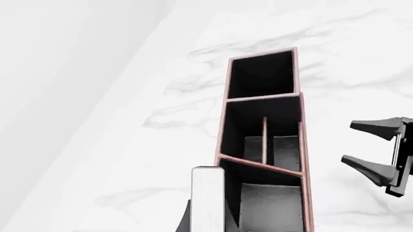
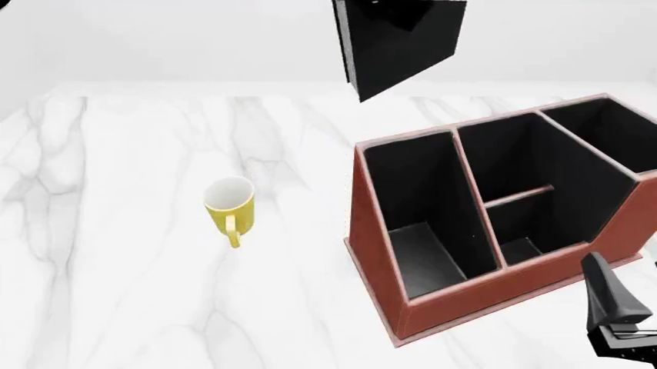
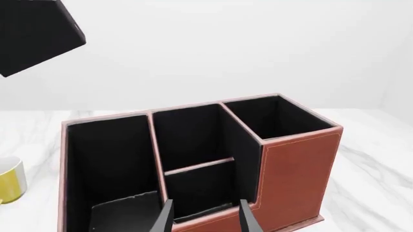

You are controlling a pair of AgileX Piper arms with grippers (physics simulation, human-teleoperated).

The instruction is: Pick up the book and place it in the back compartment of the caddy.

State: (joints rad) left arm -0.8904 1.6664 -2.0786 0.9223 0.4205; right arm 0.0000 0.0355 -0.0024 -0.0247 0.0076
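The black book with white page edges hangs high above the table, over the left end of the caddy. My left gripper is shut on it. Only the book's white edge and a dark finger beside it show in the left wrist view, straight above the caddy's slots. The reddish-brown caddy stands at the right with a wide slot, a divided middle one and an end slot, all holding nothing. My right gripper is open, low in front of the caddy, apart from it. The book also shows in the right wrist view.
A yellow mug stands upright on the white marble table, left of the caddy. It peeks into the right wrist view as well, mug. The right gripper passes through the left wrist view beside the caddy.
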